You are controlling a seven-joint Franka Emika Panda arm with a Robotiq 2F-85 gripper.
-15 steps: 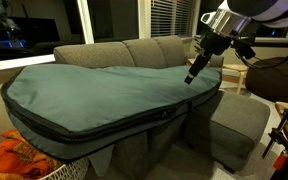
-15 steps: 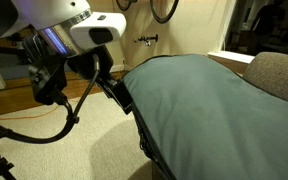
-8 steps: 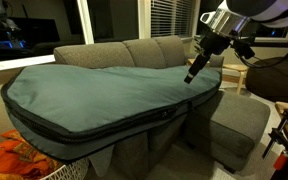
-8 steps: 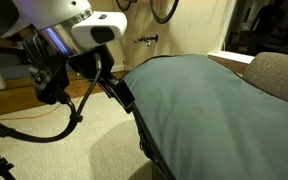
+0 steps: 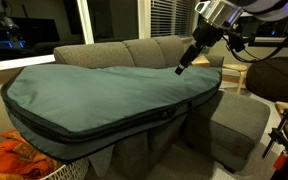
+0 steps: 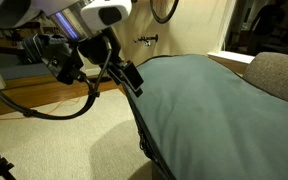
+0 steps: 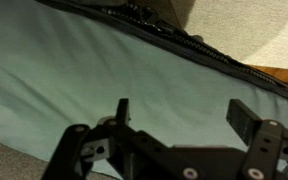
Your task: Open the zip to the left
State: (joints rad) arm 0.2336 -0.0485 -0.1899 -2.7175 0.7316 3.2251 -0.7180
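One claw (image 7: 184, 110), spread wide and holding nothing, hovers over the teal bag (image 7: 74, 70) near the zip (image 7: 196, 46).

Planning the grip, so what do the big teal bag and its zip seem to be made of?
Bag: apparently matte woven fabric over padding; it bulges softly with shallow creases. Zip: dark toothed line along the rim, plastic or coated metal; too blurred to tell.

My gripper (image 5: 187, 62) hangs over the bag (image 5: 94, 90), at its end by the ottoman (image 5: 239, 115); the zip (image 5: 144, 120) runs along its front rim.
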